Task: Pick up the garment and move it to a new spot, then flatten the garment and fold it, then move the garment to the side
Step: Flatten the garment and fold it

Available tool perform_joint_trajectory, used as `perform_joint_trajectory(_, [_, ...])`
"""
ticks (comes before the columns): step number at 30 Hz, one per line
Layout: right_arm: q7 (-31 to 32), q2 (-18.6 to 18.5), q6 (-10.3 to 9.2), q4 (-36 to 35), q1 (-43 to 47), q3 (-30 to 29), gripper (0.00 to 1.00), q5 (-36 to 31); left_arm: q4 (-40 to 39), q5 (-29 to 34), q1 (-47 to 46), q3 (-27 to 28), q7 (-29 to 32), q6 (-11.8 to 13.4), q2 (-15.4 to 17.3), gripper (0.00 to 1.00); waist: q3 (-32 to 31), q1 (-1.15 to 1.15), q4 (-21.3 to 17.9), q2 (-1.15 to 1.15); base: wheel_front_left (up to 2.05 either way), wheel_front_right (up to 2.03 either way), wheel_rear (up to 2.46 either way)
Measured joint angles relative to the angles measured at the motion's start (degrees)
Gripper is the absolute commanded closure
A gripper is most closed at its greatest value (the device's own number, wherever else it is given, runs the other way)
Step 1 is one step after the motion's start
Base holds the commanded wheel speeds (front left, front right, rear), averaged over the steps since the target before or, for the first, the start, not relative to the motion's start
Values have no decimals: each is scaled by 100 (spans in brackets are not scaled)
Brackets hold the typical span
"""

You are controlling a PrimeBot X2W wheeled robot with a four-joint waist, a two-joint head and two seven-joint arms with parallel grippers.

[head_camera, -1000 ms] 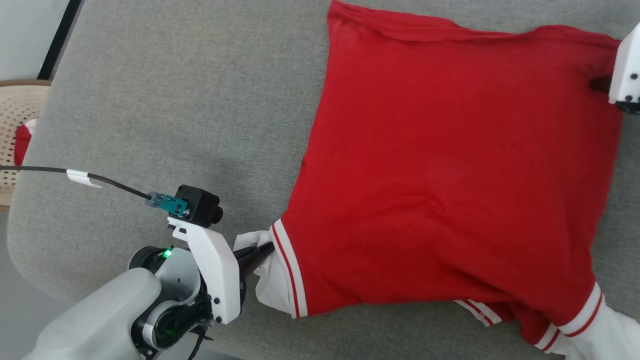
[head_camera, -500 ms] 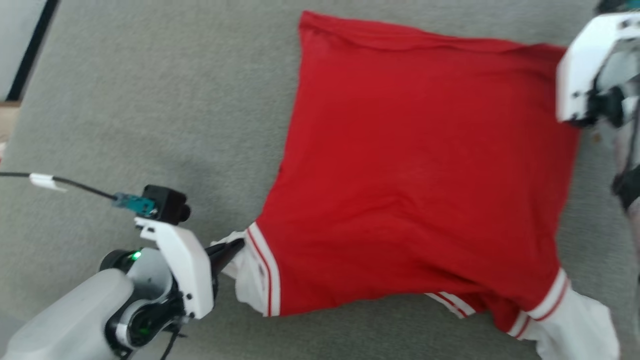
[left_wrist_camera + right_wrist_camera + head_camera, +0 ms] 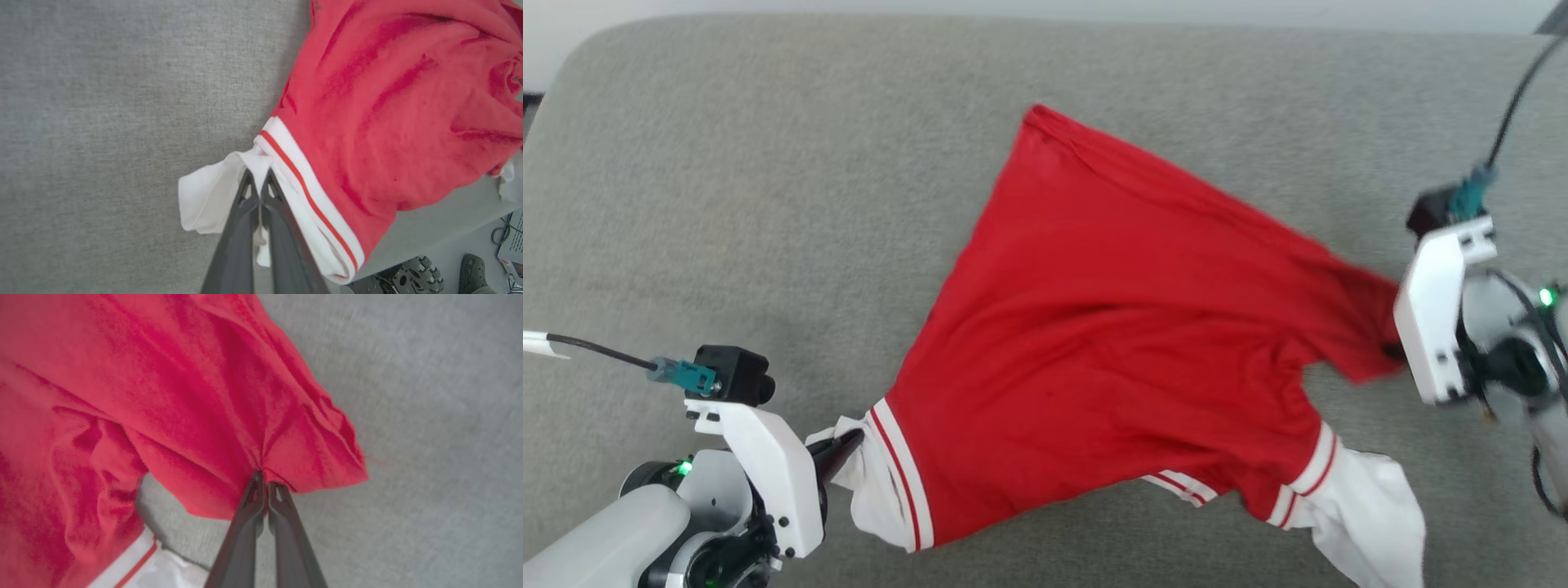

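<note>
Garment point(image 3: 1111, 343) lies on the grey tabletop point(image 3: 768, 204), centre to near edge, right of middle; left end effector point(image 3: 848, 443) clenched on the white sleeve point(image 3: 870, 482) toward the near left corner, as one second ago. Right end effector point(image 3: 265, 479), then at the far right hem corner, is now clenched on that red hem corner point(image 3: 310, 469); corner drawn toward the near edge, body skewed from squarish to a wedge; head camera also shifted.

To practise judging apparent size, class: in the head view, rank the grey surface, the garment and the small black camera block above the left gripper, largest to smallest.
1. grey surface
2. garment
3. black camera block, clearly smallest, though it may sit nearer the lens than the other two.
</note>
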Motion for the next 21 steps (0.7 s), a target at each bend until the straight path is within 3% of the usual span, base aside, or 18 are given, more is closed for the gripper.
perform_joint_trajectory(8, [595,-158,-1,-1571,1502,-681,100,261,-168,-11,91,-12,2,123,42,100,-200,0,-187,0,0,0,0])
perform_joint_trajectory(12, [595,100,-1,-2073,2219,-1055,100,82,-193,-8,90,-35,25,123,10,100,-187,0,-158,0,0,0,0])
perform_joint_trajectory(16, [201,403,-1,-2000,2568,-1226,96,-243,-136,11,65,-53,26,85,-73,100,-166,0,-108,0,0,0,0])
perform_joint_trajectory(17, [85,459,0,-1903,2585,-1237,71,-333,-111,12,63,-53,25,69,-89,100,-162,0,-104,0,0,0,0])
perform_joint_trajectory(18, [-18,498,0,-1815,2593,-1226,18,-407,-81,12,62,-56,24,63,-110,100,-163,0,-102,0,0,0,0])
perform_joint_trajectory(19, [-144,516,2,-1746,2591,-1217,18,-530,-58,12,60,-64,24,47,-125,100,-163,0,-96,0,0,0,0])
perform_joint_trajectory(20, [-232,554,7,-1673,2590,-1215,0,-587,-41,13,44,-73,24,25,-151,100,-166,0,-87,0,0,0,0])
perform_joint_trajectory(21, [-267,573,8,-1627,2575,-1213,0,-603,-20,13,37,-75,24,18,-159,100,-175,0,-81,0,0,0,0])
